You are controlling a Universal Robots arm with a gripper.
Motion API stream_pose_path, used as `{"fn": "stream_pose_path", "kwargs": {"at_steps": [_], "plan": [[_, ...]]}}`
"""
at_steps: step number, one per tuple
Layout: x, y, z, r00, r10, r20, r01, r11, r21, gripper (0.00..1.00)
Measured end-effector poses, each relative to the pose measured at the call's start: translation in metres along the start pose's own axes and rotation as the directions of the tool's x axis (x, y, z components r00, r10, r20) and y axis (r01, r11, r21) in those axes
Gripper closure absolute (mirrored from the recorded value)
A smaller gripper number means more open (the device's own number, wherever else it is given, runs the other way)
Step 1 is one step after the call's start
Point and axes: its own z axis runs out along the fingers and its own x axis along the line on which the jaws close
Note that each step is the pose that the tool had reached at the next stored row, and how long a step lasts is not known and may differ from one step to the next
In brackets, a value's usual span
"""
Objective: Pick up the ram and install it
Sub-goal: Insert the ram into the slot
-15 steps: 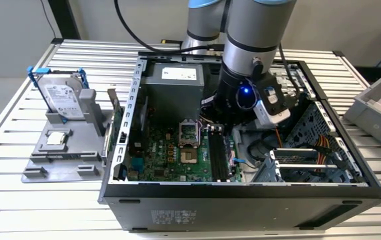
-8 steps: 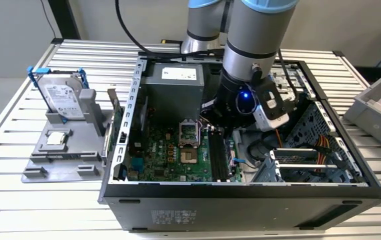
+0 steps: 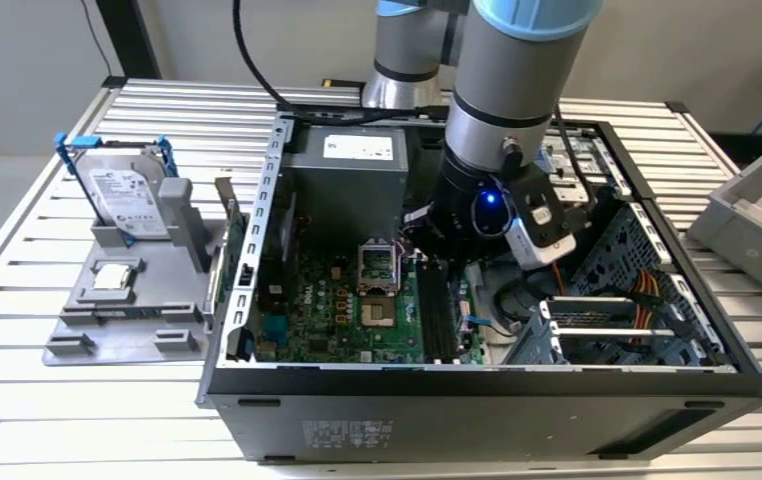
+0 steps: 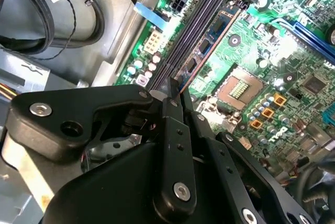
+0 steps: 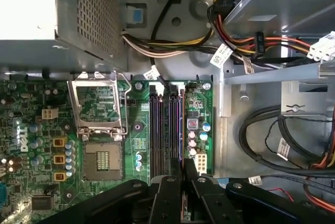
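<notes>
Tool (image 4: 175, 96) pressed together on the ram (image 4: 207, 46), pinching its near end. Ram stands edgewise in the memory slots (image 5: 166, 130) on the motherboard (image 5: 104, 145), beside the open CPU socket (image 5: 99, 109), inside the computer case (image 3: 488, 385) on the counter (image 3: 34, 410)

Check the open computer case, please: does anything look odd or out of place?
The CPU socket stands open with its metal cover flipped up. The ram sits along the memory slots, held by the hand. Nothing looks damaged.
</notes>
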Motion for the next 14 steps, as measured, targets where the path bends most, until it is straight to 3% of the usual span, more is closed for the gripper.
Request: {"fn": "stream_pose_path", "kwargs": {"at_steps": [6,14], "plan": [[-0.0035,-0.0030,0.0059,1.0000,0.000,-0.0001,0.000,1.0000,0.0002,1.00],[-0.0033,-0.0060,0.0182,1.0000,0.000,0.0007,0.000,1.0000,-0.0001,1.00]]}}
